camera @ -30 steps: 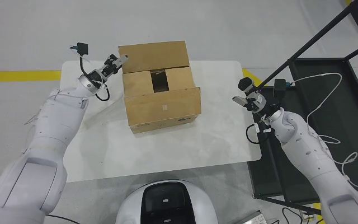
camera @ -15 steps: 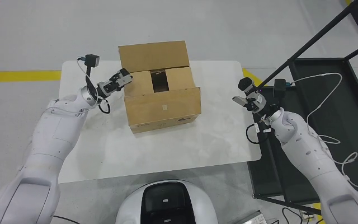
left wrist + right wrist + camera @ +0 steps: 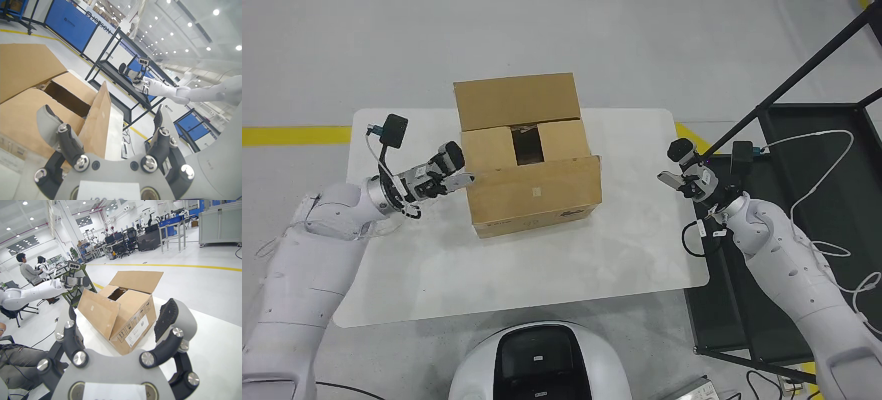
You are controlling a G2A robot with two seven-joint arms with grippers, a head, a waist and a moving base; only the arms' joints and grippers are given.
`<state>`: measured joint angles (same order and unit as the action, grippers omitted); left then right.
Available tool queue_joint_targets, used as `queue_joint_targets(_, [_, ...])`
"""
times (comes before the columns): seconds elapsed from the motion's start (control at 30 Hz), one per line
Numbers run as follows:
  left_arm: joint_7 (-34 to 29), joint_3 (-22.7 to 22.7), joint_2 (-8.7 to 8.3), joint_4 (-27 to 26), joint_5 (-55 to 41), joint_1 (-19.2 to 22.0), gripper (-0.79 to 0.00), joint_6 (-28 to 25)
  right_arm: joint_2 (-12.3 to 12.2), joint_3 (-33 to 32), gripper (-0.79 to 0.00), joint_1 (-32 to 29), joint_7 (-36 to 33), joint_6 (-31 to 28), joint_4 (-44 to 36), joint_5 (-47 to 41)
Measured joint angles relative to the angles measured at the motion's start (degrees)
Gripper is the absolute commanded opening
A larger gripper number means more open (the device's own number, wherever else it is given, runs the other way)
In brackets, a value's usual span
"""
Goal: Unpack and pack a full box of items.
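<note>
Left end effector [image 3: 466, 172] and right end effector [image 3: 674, 166] gape empty, flanking the box [image 3: 537, 195], mouth up, long axis side-to-side.

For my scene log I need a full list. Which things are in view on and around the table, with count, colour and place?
cardboard box: one, brown, middle of the table; outer flaps open, inner flaps leave a dark gap, contents hidden
table: one, white, under the box
rack: one, black, beside the table on the robot's right
floor line: one, yellow, on the grey floor past the table's sides
left gripper: one, grey and black, open, close to the box's left side
right gripper: one, grey and black, open, at the table's right edge, apart from the box
</note>
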<state>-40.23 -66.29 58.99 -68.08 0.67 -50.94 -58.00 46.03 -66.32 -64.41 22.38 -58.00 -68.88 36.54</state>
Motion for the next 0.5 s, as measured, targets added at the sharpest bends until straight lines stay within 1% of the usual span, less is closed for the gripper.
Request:
queue_joint_targets(0.1, [6.70, -1.40, -0.11, -2.37, 9.22, -2.35, 0.000, 0.00, 0.00, 0.00, 0.000, 0.00, 0.00, 0.00, 0.00, 0.00])
queue_joint_targets(0.23, [15.81, 0.04, -0.12, -3.10, 22.58, -3.17, 0.000, 0.00, 0.00, 0.00, 0.000, 0.00, 0.00, 0.00, 0.00, 0.00])
queue_joint_targets(0.33, [24.84, 2.17, -0.10, -1.09, 31.95, -2.40, 0.000, 0.00, 0.00, 0.00, 0.000, 0.00, 0.00, 0.00, 0.00, 0.00])
queue_joint_targets(0.5, [41.04, 6.28, -0.37, 2.45, 45.89, 0.52, 0.000, 0.00, 0.00, 0.00, 0.000, 0.00, 0.00, 0.00, 0.00, 0.00])
